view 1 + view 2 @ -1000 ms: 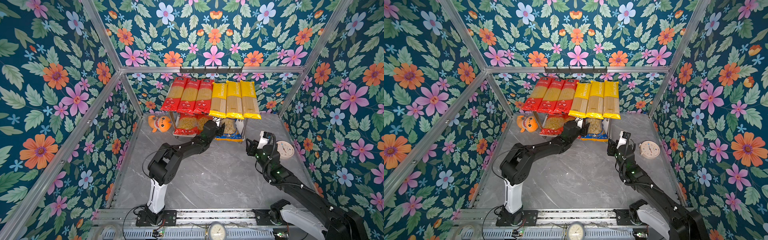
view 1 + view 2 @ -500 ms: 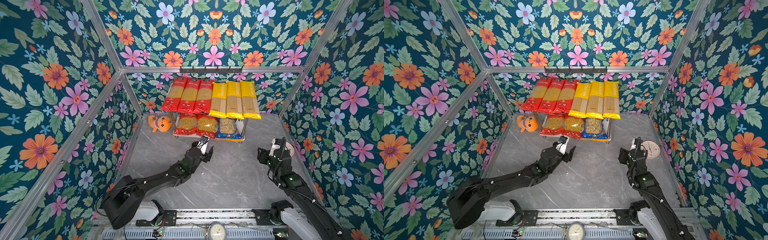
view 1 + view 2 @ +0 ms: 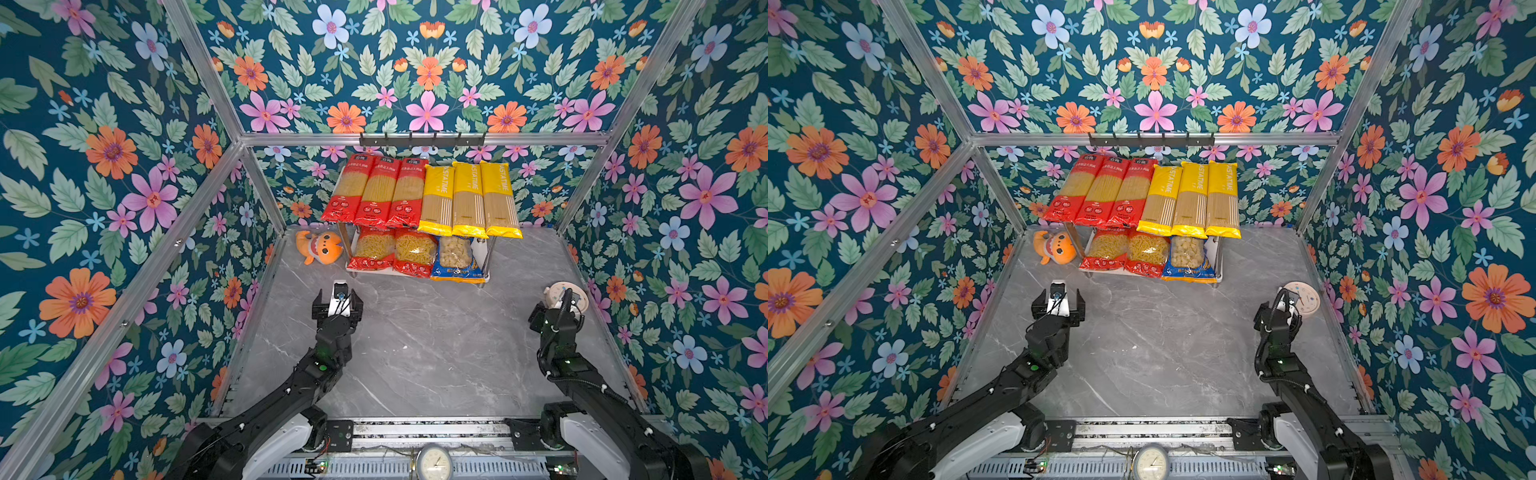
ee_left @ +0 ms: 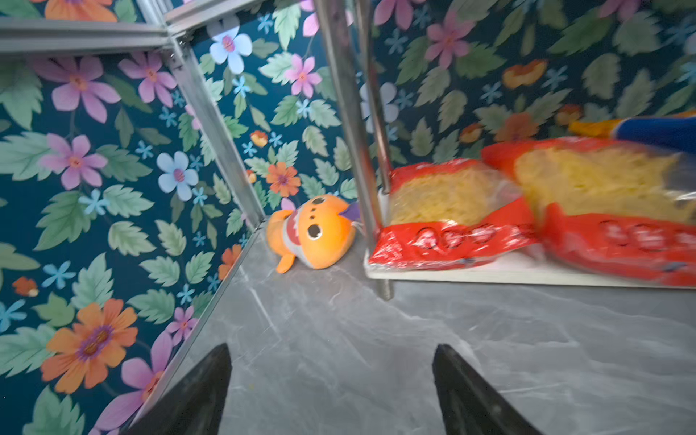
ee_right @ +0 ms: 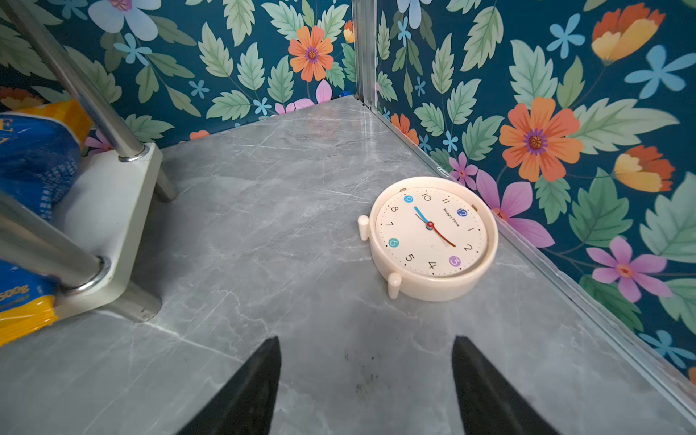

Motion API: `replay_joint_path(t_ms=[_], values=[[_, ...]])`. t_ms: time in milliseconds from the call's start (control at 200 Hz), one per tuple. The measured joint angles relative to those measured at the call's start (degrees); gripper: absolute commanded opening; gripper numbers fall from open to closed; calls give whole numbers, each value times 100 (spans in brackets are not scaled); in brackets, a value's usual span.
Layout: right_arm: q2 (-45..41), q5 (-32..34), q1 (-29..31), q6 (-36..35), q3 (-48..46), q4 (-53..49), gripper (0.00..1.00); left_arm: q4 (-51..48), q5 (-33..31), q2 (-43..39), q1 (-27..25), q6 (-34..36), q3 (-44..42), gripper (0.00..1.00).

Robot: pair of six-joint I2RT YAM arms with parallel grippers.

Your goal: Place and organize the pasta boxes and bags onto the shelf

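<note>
standing at the back wall, the shelf carries three red spaghetti packs and three yellow packs marked "pastatime" side by side on its upper board; below lie two red short-pasta bags and a blue-and-yellow bag printed "500g". left gripper and right gripper hover in front, jaws wide, nothing between. a cream clock near the right gripper reads "happytime".

My arms are matte black with white shoulder housings, green status lights, looped black cables, and tapered black fingers.
</note>
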Motion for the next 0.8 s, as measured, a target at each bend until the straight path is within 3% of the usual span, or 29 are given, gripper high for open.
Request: replay_joint_path(t_ms=[205, 360, 465, 595, 800], values=[[662, -188, -52, -101, -101, 957, 73, 1207, 579, 885, 1322, -175, -597, 87], [1193, -455, -343, -149, -275, 1652, 73, 2546, 1198, 2041, 2090, -363, -848, 87], [1467, -643, -431, -280, -197, 1851, 74, 3375, 1373, 2870, 2197, -483, -839, 87], [2234, -855, -472, -485, -387, 2979, 74, 4151, 1569, 3713, 2275, -494, -667, 88], [2621, -1335, -494, -704, -343, 3593, 77, 4266, 1764, 3884, 2378, -627, -258, 88]])
